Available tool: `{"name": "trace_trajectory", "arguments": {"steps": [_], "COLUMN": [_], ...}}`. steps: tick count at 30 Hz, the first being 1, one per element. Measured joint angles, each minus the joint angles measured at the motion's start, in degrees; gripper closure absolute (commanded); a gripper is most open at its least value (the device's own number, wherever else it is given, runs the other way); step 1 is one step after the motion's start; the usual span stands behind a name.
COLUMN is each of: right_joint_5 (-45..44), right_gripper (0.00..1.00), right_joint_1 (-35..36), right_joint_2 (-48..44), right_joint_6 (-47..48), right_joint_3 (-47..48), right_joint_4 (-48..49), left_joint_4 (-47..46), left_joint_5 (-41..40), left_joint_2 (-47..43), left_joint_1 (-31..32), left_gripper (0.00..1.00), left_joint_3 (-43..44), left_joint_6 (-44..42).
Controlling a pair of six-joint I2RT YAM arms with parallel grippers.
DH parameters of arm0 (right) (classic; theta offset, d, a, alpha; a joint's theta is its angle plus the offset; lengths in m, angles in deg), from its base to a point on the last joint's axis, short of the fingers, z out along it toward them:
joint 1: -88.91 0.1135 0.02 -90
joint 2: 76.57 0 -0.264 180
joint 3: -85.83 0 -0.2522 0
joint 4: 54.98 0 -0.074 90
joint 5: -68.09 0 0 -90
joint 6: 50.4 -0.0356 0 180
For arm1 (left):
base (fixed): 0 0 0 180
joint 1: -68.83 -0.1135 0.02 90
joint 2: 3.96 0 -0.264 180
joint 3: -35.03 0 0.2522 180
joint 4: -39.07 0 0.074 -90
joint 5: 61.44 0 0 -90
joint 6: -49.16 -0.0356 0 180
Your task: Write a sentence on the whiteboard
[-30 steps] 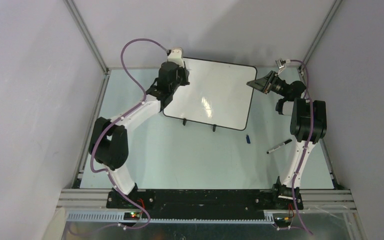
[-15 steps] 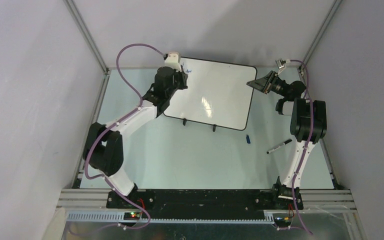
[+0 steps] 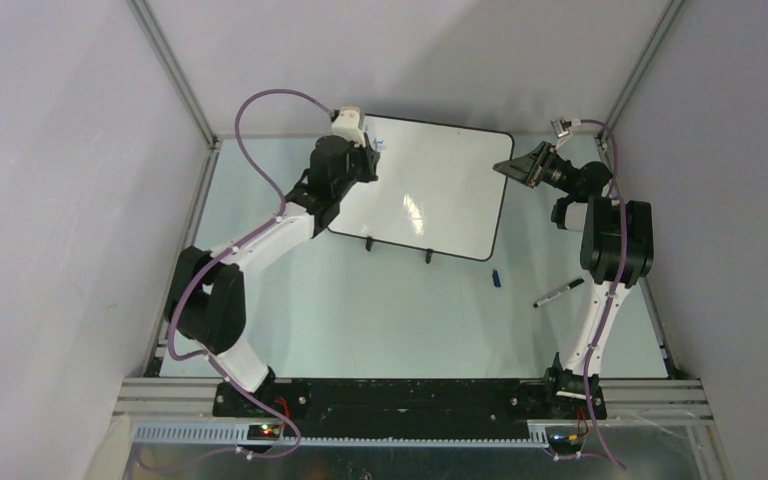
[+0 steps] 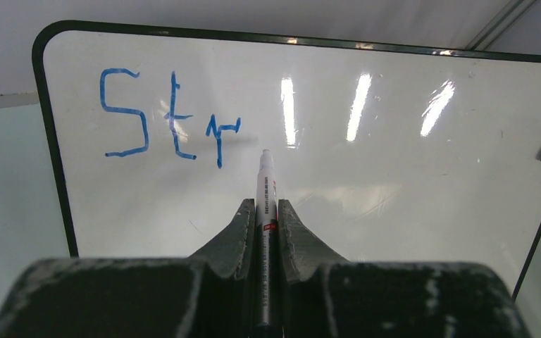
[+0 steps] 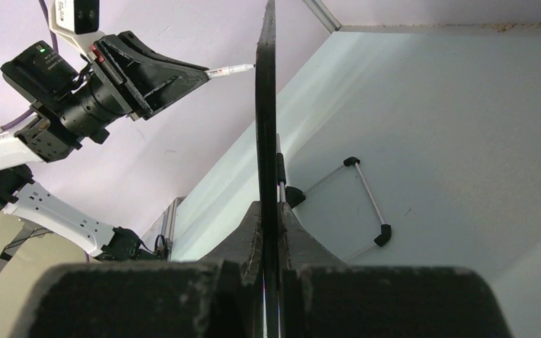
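Your left gripper [image 4: 262, 209] is clenched on a slim white marker [image 4: 265, 184]. The marker's tip points at the whiteboard [image 4: 408, 190], just to the right of the blue letters "Str" [image 4: 169, 116]. Those letters are the start of the sentence and sit near the board's upper left corner. From these views you cannot tell whether the tip touches the surface or hangs just off it.

The board stands propped on its small feet at the far middle of the table [image 3: 380, 320]. Your right gripper [image 5: 268, 211] is closed on the board's right edge, steadying it. A blue cap [image 3: 496, 278] and a black pen [image 3: 558, 292] lie on the table near the right arm.

You appear to be partway through the first word. The next move likely calls for setting the tip down just right of the "r" and forming the next letter with light, even pressure. The right arm should hold the board firm while you do.
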State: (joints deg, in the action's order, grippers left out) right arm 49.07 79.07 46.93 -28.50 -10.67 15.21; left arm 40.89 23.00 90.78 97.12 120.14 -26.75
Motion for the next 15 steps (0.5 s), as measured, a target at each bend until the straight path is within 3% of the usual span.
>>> {"name": "trace_trajectory", "arguments": {"steps": [15], "right_joint_5": [0.00], "right_gripper": [1.00], "right_joint_1": [0.00], "right_joint_2": [0.00], "right_joint_6": [-0.02], "right_joint_3": [0.00], "right_joint_4": [0.00], "left_joint_4": [2.62], "left_joint_5": [-0.02], "left_joint_2": [2.71], "left_joint_1": [0.52], "left_gripper": [1.00], "left_joint_3": [4.52], "left_joint_6": [-0.15]}}
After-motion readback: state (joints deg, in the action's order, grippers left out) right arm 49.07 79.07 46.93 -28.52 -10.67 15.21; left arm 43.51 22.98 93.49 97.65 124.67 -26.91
